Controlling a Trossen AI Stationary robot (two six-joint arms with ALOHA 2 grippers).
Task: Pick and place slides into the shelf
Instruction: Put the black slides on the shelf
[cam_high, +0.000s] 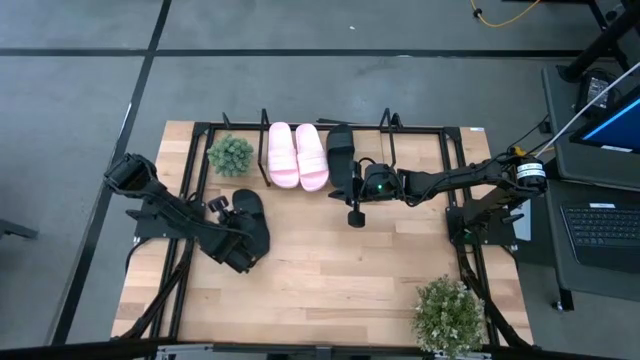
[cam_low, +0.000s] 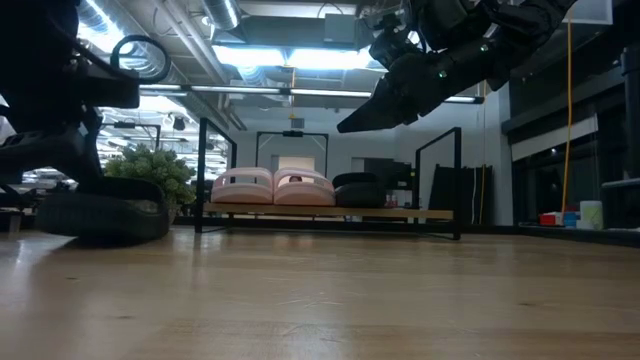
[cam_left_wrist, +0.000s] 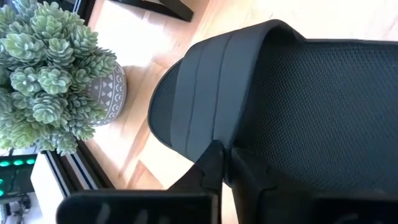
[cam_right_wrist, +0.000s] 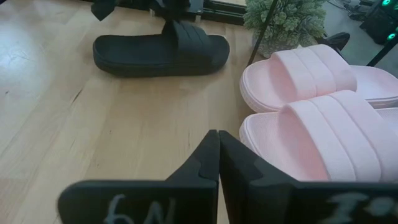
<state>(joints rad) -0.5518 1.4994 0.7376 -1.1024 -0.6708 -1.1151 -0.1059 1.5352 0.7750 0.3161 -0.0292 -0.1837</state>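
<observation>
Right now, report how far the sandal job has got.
Done: two pink sandals and one black sandal sit on the shelf. In hand: the left gripper is closed on the strap of the last black sandal, on the table. Left: move it to the shelf. The right gripper hangs shut, empty.

Layout of the workspace. The shelf (cam_high: 420, 128) stands along the far edge of the table (cam_high: 340, 280). On its board, three slides lie side by side: two slides (cam_high: 297, 155) touching each other, and a third slide (cam_high: 340, 150) just to their right. A small potted plant (cam_high: 231, 155) stands to the left of these, near the shelf's left end. A fourth slide (cam_high: 250, 228) lies on the table in front of the plant, well apart from the shelf's slides. A larger potted plant (cam_high: 449, 313) stands at the near right corner of the table.
</observation>
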